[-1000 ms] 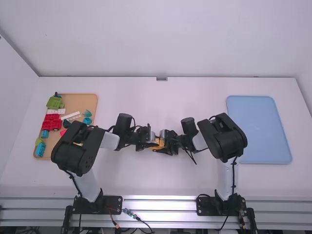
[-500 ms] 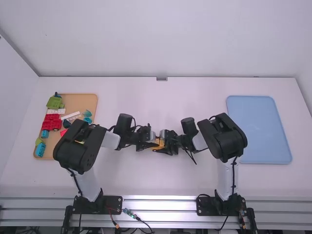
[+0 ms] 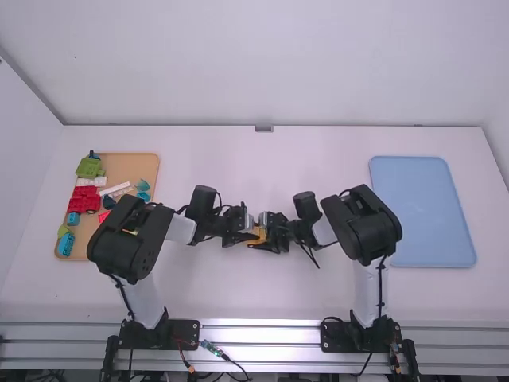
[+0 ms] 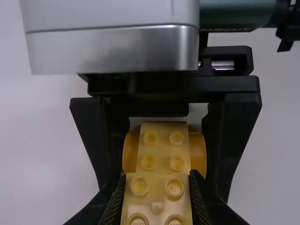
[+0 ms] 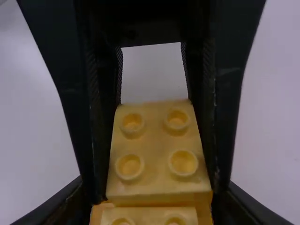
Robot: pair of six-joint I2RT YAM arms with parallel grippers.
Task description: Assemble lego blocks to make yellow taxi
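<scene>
Yellow blocks (image 4: 164, 161) tight between the fingers of left gripper (image 3: 250, 236) and right gripper (image 3: 266, 236)

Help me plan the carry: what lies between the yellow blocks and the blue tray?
The high view shows the right arm there: its hand on the yellow blocks, then its wrist and bulky black joint, which hides part of the blue tray's left edge.

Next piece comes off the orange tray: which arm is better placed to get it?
Left, I'd say: the orange tray lies on that arm's side, and the right end effector, closed on the yellow blocks, could probably hold them meanwhile.
</scene>
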